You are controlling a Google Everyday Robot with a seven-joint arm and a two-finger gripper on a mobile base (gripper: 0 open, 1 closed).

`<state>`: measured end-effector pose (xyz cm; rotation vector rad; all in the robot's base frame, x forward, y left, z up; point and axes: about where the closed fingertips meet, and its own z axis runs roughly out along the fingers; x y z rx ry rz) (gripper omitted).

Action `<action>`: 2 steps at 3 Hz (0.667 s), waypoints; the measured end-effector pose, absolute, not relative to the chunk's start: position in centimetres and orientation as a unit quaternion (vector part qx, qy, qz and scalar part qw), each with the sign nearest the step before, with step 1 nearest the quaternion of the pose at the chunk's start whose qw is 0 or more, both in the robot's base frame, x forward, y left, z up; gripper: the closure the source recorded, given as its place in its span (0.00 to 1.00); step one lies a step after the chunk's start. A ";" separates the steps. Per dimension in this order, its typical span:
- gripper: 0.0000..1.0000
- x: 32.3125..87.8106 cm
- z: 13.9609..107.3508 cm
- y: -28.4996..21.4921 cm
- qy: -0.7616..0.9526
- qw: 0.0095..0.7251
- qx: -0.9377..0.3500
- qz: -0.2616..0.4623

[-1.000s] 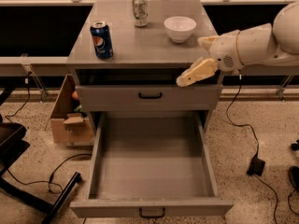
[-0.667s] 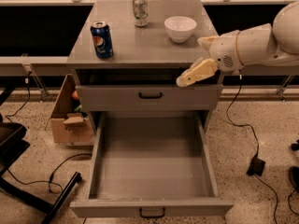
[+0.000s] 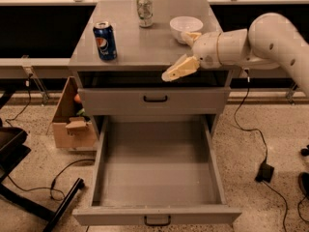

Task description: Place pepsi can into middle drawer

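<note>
Blue pepsi can (image 3: 105, 40) upright on cabinet top (image 3: 145, 47), front-left, untouched. Middle drawer (image 3: 157, 170) pulled out, nothing inside. Gripper (image 3: 178, 57) over right front edge, fingers spread, holding nothing. Reach step, I reckon. Next I swing left, straddle can, squeeze.

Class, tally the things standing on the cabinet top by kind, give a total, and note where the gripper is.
Cans: 2 (pepsi can, pale can)
Bowls: 1 (white bowl)
Total: 3
The gripper hovers over the front right edge of the cabinet top, jaws open, holding nothing.
</note>
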<state>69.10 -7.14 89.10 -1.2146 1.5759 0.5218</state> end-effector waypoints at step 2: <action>0.00 72.1 91.8 2.0 0.609 0.557 -0.510 0.240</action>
